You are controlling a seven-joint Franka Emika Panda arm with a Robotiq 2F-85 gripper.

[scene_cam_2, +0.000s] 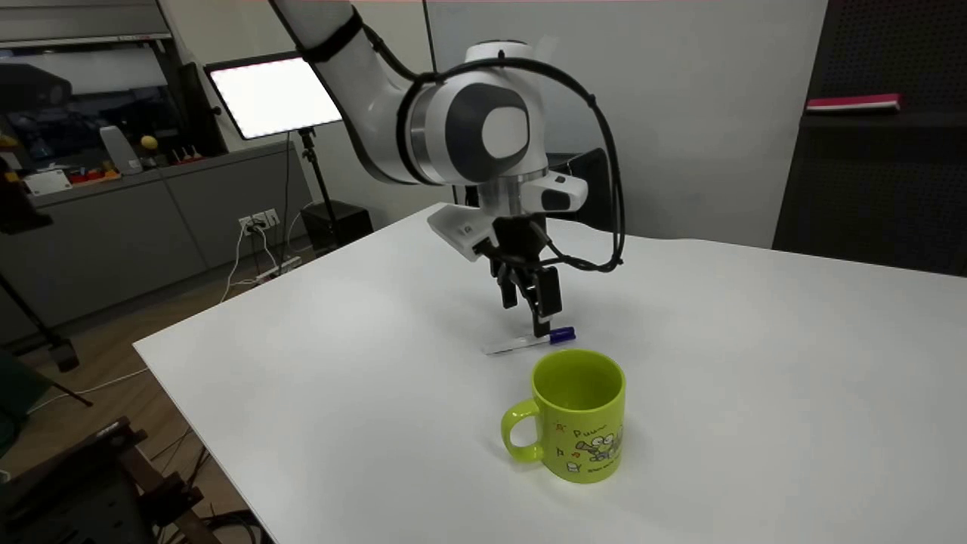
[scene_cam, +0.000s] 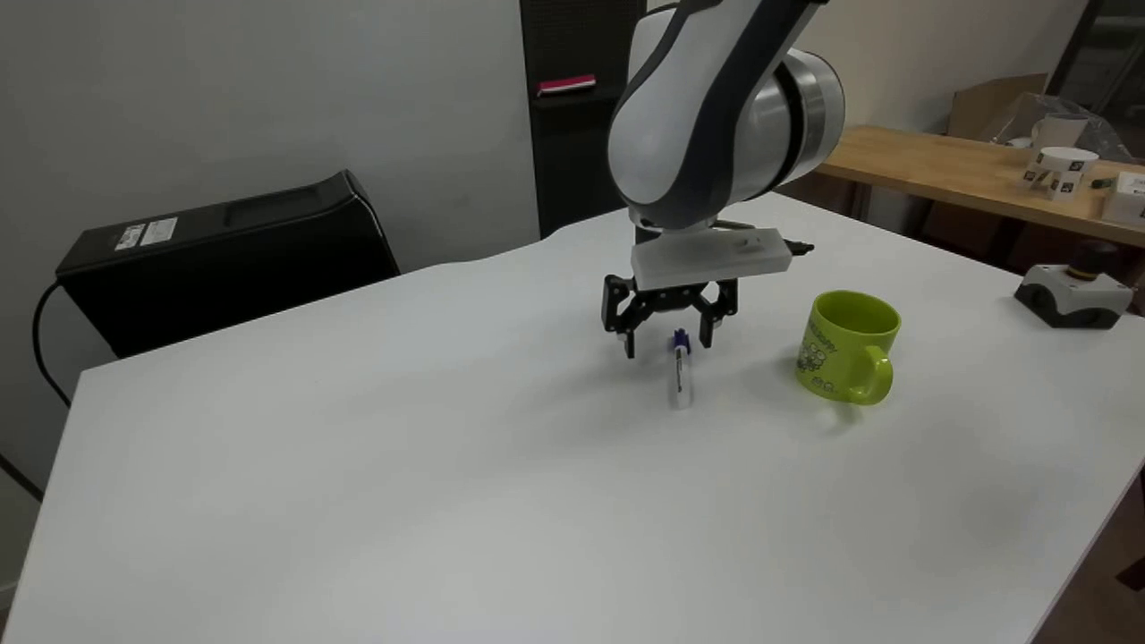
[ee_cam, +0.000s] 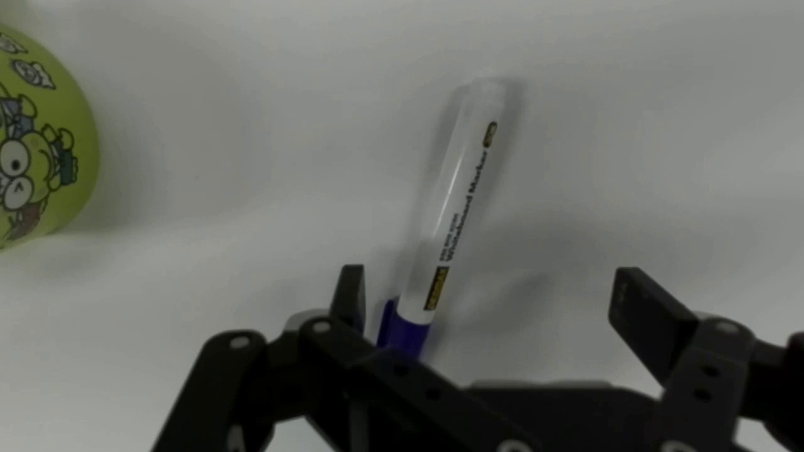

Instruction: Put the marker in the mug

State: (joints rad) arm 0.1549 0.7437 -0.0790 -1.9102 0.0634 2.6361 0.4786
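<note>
A smooth white table [scene_cam: 358, 501] spreads beneath a white-and-grey jointed robot arm [scene_cam: 666, 143]. The arm's black two-fingered gripper [scene_cam: 668, 348] hangs released, its fingers apart. In an exterior view, a lime-green, cartoon-printed cylindrical mug [scene_cam: 830, 358] stands at three o'clock from a slim, pale-barrelled, blue-capped marker [scene_cam: 682, 376] lying on the table, cap [scene_cam: 682, 341] towards twelve o'clock.

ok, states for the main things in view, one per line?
Marker: lying on its side, capped, not gripped
Mug: upright, marker not inside
Fingers: open, holding nothing
Light panel: lit
Button box: can't tell if pressed
</note>
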